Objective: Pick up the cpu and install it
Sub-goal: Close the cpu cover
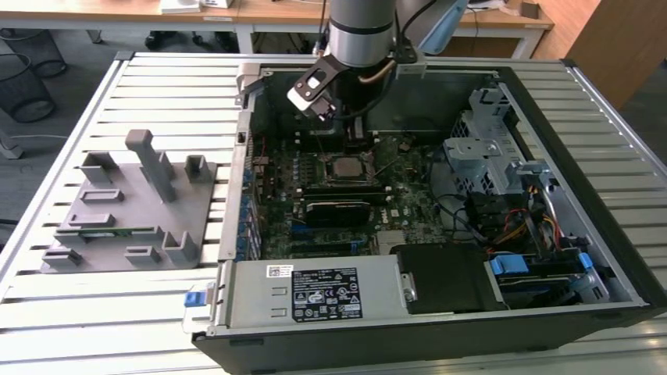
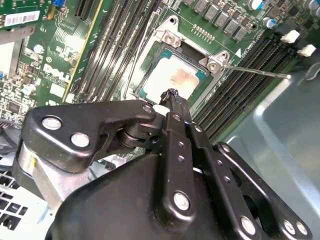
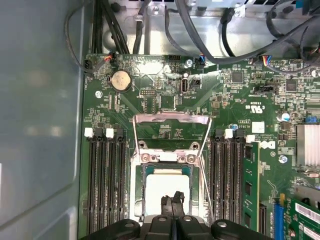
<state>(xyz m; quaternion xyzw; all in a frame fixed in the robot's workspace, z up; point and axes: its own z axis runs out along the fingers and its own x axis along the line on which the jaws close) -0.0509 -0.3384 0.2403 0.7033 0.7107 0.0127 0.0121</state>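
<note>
Tool [image 2: 171, 95] above silvery square cpu [image 2: 170, 75]

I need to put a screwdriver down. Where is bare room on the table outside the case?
Bare table slats lie between the grey fixture and the near edge, and beyond it too. Another strip runs past the case on the exterior view's right. Inside is crowded: gripper over the cpu, cables.

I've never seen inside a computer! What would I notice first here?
The black gripper hanging right above the silvery cpu, which lies in the open socket on the green motherboard. In the exterior view, the open computer case sits on a slatted table, with a grey fixture on that view's left.
</note>
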